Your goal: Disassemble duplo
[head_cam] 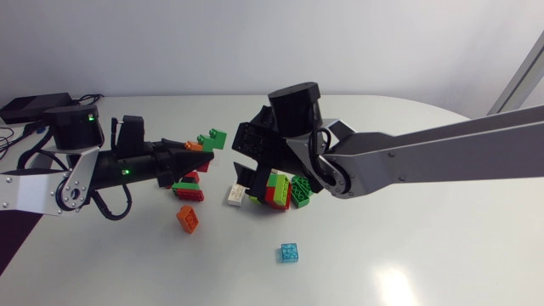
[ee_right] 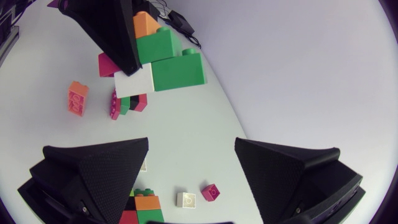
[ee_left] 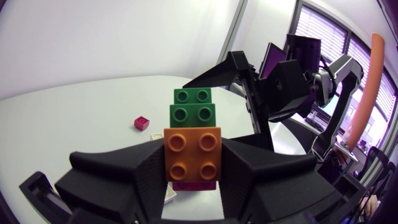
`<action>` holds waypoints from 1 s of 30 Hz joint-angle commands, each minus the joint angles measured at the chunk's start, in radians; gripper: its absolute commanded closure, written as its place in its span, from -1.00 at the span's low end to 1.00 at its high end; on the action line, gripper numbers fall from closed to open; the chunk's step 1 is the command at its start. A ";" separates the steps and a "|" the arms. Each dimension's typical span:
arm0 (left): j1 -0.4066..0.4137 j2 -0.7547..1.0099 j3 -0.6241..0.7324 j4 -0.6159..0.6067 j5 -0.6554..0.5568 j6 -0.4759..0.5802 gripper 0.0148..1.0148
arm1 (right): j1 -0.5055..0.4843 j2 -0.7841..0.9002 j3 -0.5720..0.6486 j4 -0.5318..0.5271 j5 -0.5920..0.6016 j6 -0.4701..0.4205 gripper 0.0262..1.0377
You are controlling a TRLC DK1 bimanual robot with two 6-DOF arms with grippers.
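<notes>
Clamping the mixed duplo stack (ee_left: 193, 112) by its orange brick (ee_left: 193, 149), the left gripper (ee_left: 194, 175) is holding it in the air over the middle of the table (head_cam: 425, 255), a bit toward the left edge. Green bricks are sitting on the orange one, and a magenta one is hanging under it. The right gripper (ee_right: 191, 155) is hovering just beside the stack, fingers spread wide and gripping nothing. Some singles are already lying loose: a loose orange brick (head_cam: 187, 218), a white brick (head_cam: 235, 195) and a translucent blue brick (head_cam: 289, 252) toward the near edge. A red-green stack (head_cam: 187, 189) below the left gripper and a green-red-yellow cluster (head_cam: 280, 189) below the right one are looking unseparated. I'm reading this as partway done, with the held stack and both table clumps still needing pulling apart.
</notes>
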 commanded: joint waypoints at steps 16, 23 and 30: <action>0.036 0.046 0.048 -0.005 0.135 -0.066 0.45 | -0.252 -0.076 0.108 -0.350 -0.811 0.206 -0.92; -0.049 0.009 0.013 -0.026 0.139 0.010 0.45 | -0.287 -0.016 0.180 -0.456 -1.035 0.232 -0.92; -0.088 -0.017 0.008 -0.112 0.139 0.107 0.45 | -0.286 0.045 0.236 -0.531 -1.129 0.230 -0.92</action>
